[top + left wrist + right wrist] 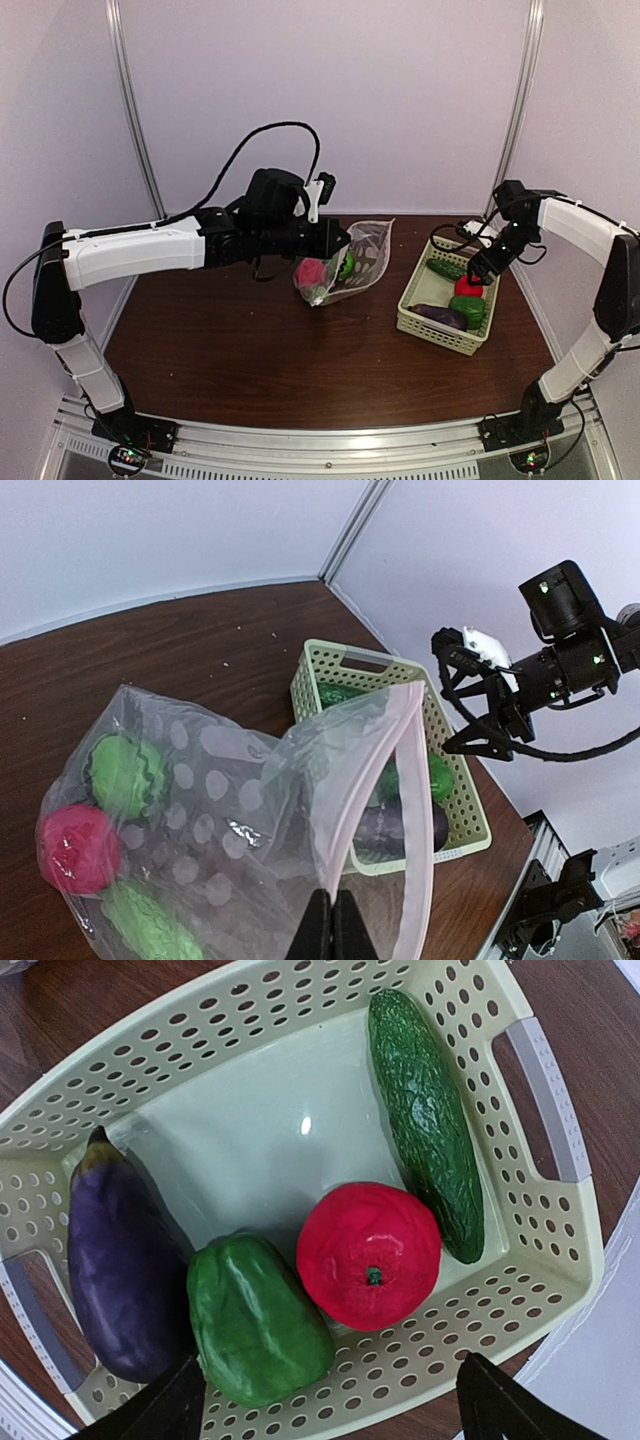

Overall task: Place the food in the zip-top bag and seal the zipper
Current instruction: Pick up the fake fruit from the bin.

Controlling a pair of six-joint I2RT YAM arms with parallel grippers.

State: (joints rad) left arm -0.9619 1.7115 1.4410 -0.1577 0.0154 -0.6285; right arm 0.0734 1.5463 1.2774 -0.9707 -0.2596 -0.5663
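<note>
While the zip-top bag [200,810], a red fruit [78,848] and green pieces [125,770] inside, sits at the middle of the table [250,350], pinched at its zipper [345,810] by the left gripper [333,927], the basket [250,1020] by the right edge holds eggplant [120,1270], cucumber [425,1120], pepper [255,1320] and tomato [368,1255] under the spread-open right gripper [482,270].

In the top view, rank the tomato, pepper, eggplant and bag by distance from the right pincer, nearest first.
From the right pincer:
1. tomato, in the basket, right beneath the pincer.
2. pepper, at the basket's near right corner.
3. eggplant, along the basket's near left side.
4. bag, mid-table, well to the left.
</note>
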